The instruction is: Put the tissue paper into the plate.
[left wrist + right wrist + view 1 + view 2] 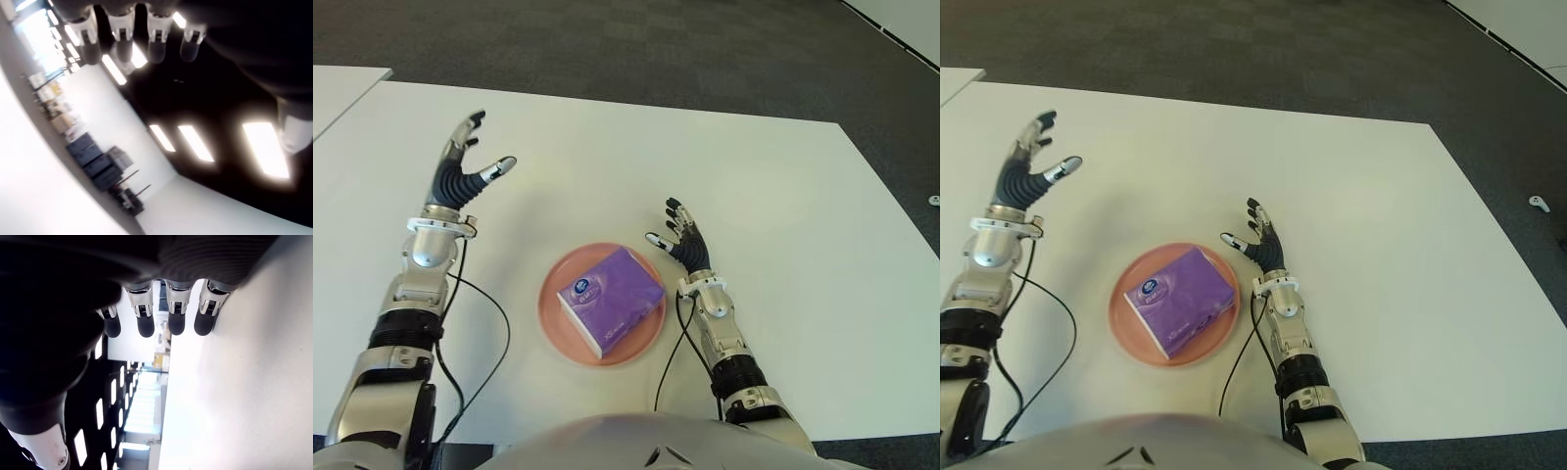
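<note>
The wrist views catch fingertips against ceiling lights, plus the white tabletop and the room. The purple plastic-wrapped tissue pack [611, 299] sits flat in the round pink plate [552, 313]. The right hand [682, 238], fingers spread and empty, shows at the plate's 2 o'clock; the left hand [463, 172] is raised at 10 o'clock, also released.

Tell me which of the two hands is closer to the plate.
The right hand: it hovers, fingers spread, just off the right rim of the pink plate holding the purple tissue pack. The left hand is raised farther away, up on the left.
</note>
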You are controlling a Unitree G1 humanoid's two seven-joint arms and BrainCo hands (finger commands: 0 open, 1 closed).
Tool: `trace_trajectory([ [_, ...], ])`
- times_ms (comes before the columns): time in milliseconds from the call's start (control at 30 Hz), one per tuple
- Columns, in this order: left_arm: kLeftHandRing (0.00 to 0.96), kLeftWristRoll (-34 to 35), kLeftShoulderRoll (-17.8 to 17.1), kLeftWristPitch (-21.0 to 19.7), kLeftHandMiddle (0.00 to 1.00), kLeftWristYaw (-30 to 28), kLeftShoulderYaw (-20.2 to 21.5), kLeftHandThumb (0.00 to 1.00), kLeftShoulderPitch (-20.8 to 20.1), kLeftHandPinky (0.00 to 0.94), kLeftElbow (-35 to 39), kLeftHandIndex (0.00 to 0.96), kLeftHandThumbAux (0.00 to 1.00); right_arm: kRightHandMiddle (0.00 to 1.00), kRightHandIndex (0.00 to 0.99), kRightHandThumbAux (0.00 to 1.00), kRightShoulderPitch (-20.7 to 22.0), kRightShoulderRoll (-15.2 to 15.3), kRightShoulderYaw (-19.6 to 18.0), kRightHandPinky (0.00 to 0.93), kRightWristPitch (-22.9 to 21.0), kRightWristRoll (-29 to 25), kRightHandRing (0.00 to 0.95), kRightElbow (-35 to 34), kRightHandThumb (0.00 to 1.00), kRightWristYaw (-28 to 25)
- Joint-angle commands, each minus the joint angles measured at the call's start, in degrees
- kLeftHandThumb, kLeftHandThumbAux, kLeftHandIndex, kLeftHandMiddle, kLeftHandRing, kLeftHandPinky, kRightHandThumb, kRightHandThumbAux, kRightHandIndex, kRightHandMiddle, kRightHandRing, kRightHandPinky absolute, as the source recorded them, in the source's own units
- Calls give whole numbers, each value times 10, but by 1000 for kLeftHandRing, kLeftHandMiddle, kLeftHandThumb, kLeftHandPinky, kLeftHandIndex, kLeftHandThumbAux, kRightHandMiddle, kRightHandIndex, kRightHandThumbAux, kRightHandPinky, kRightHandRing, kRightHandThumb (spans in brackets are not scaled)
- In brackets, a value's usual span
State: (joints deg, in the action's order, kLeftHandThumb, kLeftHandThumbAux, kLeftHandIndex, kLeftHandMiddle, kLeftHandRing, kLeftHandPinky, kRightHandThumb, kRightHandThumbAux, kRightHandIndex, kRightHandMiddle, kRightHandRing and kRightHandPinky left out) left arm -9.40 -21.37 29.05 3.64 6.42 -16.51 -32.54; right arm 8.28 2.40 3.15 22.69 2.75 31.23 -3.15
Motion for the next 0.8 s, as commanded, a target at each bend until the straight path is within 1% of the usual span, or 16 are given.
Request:
trace_trajectory([
  [33, 0, 17, 22, -38, 0, -12, -5, 0, 7, 0, -10, 0, 494, 0, 0, 728, -39, 2, -4, 0, -17, -4, 0, 70, 0, -11],
  [167, 0, 35, 42, -54, 0, -31, -11, 0, 33, 0, -3, 0, 527, 0, 0, 729, -41, 2, -6, 0, -26, -3, 0, 63, 0, -10],
  [200, 0, 36, 43, -56, 0, -32, -12, 0, 35, 0, 0, 0, 532, 0, 0, 730, -43, 2, -6, 0, -28, -3, 0, 60, 0, -10],
  [300, 0, 41, 58, -56, 0, -36, -19, 0, 62, 0, 12, 0, 540, 0, 0, 740, -48, 1, -7, 0, -38, -3, 0, 50, 0, -7],
  [500, 0, 38, 78, -48, 0, -32, -27, 0, 86, 0, 19, 0, 524, 0, 0, 763, -55, -1, -7, 0, -46, -3, 0, 34, 0, -5],
  [633, 0, 30, 96, -43, 0, -15, -35, 0, 97, 0, 17, 0, 508, 0, 0, 774, -60, -3, -8, 3, -54, -3, 0, 22, 0, -3],
  [800, 0, 27, 116, -24, 0, -3, -42, 0, 107, 0, -11, 0, 492, 0, 0, 789, -64, -5, -8, 10, -52, -1, 0, 15, 0, -2],
])
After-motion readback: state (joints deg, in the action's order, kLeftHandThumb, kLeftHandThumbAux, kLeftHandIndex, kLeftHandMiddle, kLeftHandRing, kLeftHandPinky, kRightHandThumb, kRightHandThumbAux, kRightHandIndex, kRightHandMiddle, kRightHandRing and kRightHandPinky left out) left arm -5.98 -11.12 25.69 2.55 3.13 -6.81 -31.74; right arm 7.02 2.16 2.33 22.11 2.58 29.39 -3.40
